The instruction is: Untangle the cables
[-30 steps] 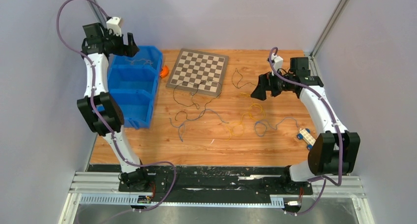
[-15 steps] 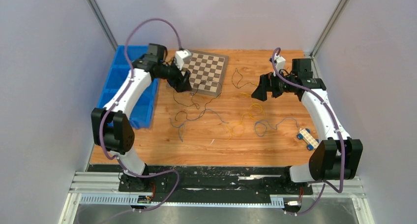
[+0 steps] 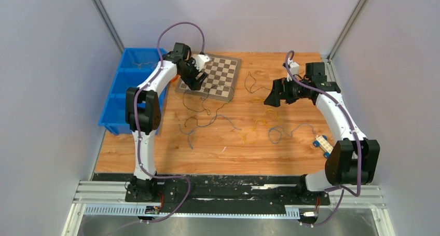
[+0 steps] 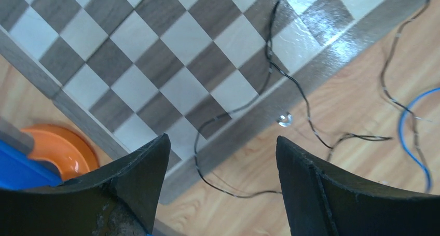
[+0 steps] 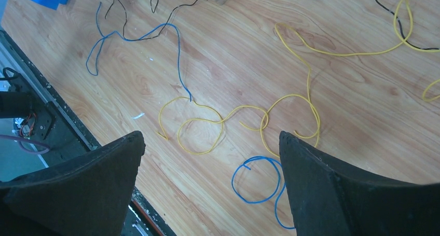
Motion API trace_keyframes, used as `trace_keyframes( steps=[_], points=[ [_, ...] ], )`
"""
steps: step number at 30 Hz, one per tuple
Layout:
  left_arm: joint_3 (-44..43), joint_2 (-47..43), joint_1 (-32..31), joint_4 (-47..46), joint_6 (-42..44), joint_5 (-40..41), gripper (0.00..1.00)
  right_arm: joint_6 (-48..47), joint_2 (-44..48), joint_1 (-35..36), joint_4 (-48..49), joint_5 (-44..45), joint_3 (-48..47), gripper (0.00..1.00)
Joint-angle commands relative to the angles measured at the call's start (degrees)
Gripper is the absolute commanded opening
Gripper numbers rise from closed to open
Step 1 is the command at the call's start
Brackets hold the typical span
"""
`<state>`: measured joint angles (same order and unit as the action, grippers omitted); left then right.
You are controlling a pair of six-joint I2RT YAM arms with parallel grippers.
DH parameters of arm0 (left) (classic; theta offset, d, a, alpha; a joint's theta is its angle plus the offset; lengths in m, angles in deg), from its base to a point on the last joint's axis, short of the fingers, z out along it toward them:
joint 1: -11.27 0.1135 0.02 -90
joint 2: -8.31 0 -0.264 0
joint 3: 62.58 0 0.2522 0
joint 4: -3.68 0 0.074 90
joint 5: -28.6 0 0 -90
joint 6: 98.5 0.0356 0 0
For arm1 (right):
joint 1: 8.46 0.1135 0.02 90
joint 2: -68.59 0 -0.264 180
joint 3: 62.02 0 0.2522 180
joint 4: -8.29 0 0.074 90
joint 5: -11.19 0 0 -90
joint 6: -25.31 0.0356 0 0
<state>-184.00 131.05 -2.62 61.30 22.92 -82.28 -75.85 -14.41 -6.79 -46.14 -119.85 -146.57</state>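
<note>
Lists at 4 o'clock on the wooden table [image 3: 155, 153] a white-and-blue block [image 3: 322, 144]; across the middle, the cables [image 3: 231, 121] in yellow, blue and black, strewn in loose loops crossing in places, one black strand reaching onto the chessboard [image 3: 210, 75] at 12 o'clock. Shows the right gripper [image 5: 211, 137] at 2 o'clock above yellow loops, fingers spread wide and empty; the left gripper [image 4: 222, 142] at 11 o'clock over the board's near edge, likewise parted, holding nothing. Ends at 10 o'clock with a blue bin [image 3: 117, 98] and an orange piece [image 4: 62, 150].
</note>
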Motion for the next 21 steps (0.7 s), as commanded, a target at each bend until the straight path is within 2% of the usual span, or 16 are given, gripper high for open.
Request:
trace_keyframes(
  steps=[1,8,10,12,13,14,15,17,21],
  points=[
    [-6.7,4.4,-0.3,2.4,8.1,0.8,0.82,0.7,-0.2,-0.4,0.5,-1.0,-0.1,1.0],
    [-7.8,8.4,-1.1,3.7,12.9,1.6,0.75,0.9,-1.2,-0.3,0.4,-1.1,-0.9,1.0],
    [-7.3,8.8,-1.1,4.1,13.5,2.8,0.68,1.0,-1.4,-0.3,0.5,-1.1,-1.2,1.0],
    [-6.3,8.2,-1.1,3.6,14.0,3.9,0.55,1.0,-1.4,-0.4,0.5,-1.1,-1.3,1.0],
    [-5.9,7.8,-1.1,3.3,14.0,4.2,0.42,1.0,-1.3,-0.4,0.5,-1.1,-1.3,1.0],
    [-5.7,6.7,-1.1,3.3,13.9,4.1,0.33,1.1,-1.3,-0.4,0.5,-1.2,-1.3,1.0],
    [-5.9,5.9,-1.1,3.8,13.5,3.4,0.18,1.0,-1.3,-0.4,0.4,-1.2,-1.4,1.0],
    [-6.7,2.5,-1.1,5.1,11.7,1.3,0.03,1.0,-1.1,-0.4,0.4,-1.1,-1.5,1.0],
    [-9.0,-8.7,-0.1,7.1,7.6,-3.5,0.0,1.0,-0.4,-0.5,0.3,-1.2,-1.8,1.0]
  ],
)
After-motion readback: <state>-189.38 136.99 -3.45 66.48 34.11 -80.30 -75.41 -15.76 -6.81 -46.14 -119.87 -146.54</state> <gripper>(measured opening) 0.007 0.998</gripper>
